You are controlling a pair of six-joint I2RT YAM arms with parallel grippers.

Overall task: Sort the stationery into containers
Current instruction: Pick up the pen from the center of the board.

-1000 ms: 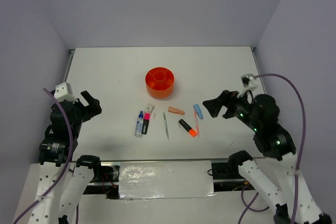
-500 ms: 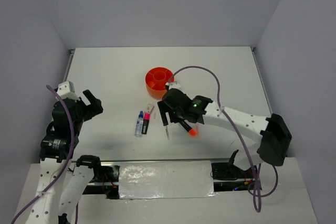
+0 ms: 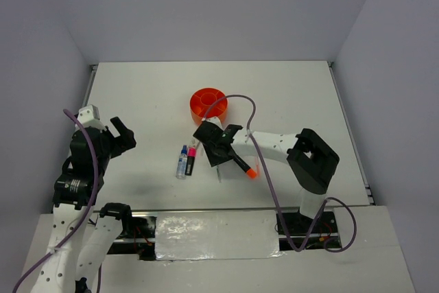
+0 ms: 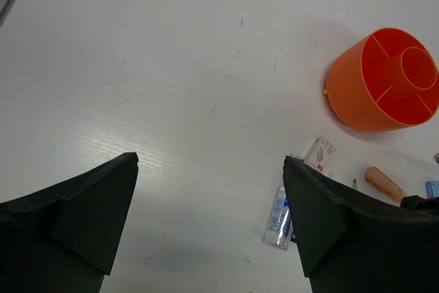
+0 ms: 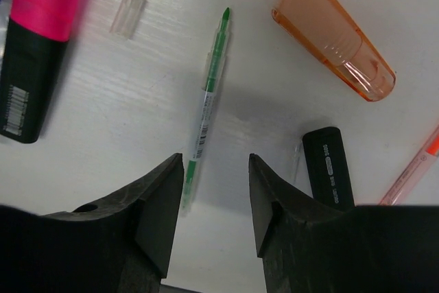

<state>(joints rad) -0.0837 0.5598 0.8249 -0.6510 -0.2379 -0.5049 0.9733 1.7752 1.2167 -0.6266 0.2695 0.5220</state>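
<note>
Over the table, top external view: your right gripper (image 3: 217, 156) is down at mid-frame on the row of stationery; the round orange organiser (image 3: 197, 112) stands just above it in the frame.
Left side of that view: the left gripper (image 3: 125, 134) hangs spread wide and empty, well apart from the items.
Neighbours: the blue-capped bottle (image 3: 182, 162) and pink-black highlighter (image 3: 192, 159) lie just left of your gripper; the orange-black highlighter (image 3: 243, 167) lies just right.
Left wrist view: fingers far apart around nothing (image 4: 210, 161); bare table (image 4: 137, 66) fills the left half, with the organiser at upper right and the bottle at lower centre.
Right wrist view: the jaws stand about half apart (image 5: 214, 169), straddling the lower end of the green-tipped thin pen (image 5: 209, 87), which sits nearer the left-hand finger and does not look pinched.
Step in hand: picking this pen, by my reading.
Next move: close squarely on the barrel, lift straight up, then carry it a short way to a compartment.
Room: tight to the right, where the highlighter's black body (image 5: 329, 166) lies just beside that finger; the peach cap (image 5: 333, 36) and a small clear cap (image 5: 130, 3) sit higher, apart from the jaws.
Edges: table edges and walls are well away from the pick.
</note>
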